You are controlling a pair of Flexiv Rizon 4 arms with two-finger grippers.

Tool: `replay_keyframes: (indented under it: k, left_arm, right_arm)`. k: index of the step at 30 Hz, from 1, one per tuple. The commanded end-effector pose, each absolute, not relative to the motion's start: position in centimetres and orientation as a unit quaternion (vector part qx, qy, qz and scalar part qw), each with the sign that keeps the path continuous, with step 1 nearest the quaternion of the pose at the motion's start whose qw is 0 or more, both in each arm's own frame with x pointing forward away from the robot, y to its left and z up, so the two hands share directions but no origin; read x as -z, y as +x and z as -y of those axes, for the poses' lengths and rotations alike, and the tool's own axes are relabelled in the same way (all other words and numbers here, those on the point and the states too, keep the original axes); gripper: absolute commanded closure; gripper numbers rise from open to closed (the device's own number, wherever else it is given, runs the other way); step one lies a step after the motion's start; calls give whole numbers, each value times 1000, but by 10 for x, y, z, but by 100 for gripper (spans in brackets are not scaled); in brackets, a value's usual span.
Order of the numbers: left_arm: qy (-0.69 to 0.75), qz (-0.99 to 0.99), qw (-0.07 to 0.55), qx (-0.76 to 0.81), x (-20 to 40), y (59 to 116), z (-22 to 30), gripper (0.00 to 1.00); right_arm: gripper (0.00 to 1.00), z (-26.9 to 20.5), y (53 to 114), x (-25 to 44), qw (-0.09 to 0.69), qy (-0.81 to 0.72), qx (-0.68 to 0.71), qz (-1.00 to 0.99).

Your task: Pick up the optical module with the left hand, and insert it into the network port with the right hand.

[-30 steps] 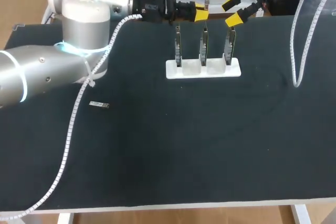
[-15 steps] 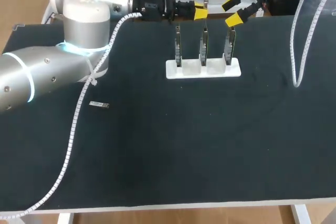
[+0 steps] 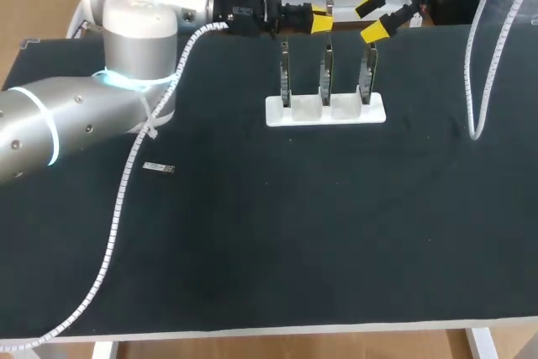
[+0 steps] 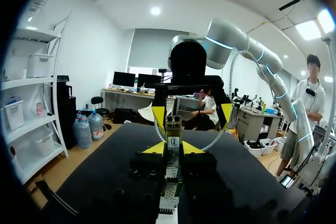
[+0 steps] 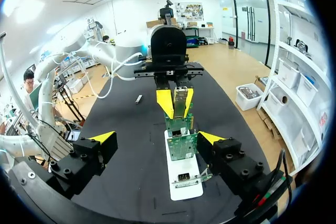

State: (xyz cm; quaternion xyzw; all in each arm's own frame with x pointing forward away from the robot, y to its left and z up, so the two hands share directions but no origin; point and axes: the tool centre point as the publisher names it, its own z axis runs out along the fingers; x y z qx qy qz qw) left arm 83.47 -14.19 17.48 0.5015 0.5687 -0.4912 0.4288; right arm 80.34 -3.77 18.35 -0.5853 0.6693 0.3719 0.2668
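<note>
My left gripper [image 3: 322, 19] is at the table's far edge, above and behind the white stand [image 3: 325, 110], shut on a small metal optical module [image 3: 329, 9]. In the left wrist view the module [image 4: 172, 129] sticks out ahead between the gripper's [image 4: 173, 148] yellow tips. My right gripper [image 3: 372, 14] hangs open just to the right, facing it, with nothing between its fingers. From the right wrist, the left gripper [image 5: 177, 101] holds the module [image 5: 181, 95] ahead of my open right gripper [image 5: 156, 138], above the green port boards [image 5: 182, 145].
The stand carries three upright boards [image 3: 324, 76] in a row. A small flat metal piece [image 3: 158, 167] lies on the black table at the left. A white corrugated cable [image 3: 118, 208] trails across the left side, another [image 3: 481, 81] hangs at the right.
The left arm's elbow has shifted slightly down and to the right. Both grippers and the module stay almost where they were.
</note>
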Motion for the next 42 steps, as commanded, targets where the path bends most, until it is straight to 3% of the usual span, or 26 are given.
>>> replay_keyframes:
  k: [1, 42]
  left_arm:
    - [501, -570, 430, 490, -175, 834, 143, 100]
    - [510, -562, 429, 491, -172, 830, 143, 100]
  right_arm:
    - [0, 37, 804, -184, 266, -585, -372, -670]
    - [0, 37, 804, -184, 266, -585, -372, -670]
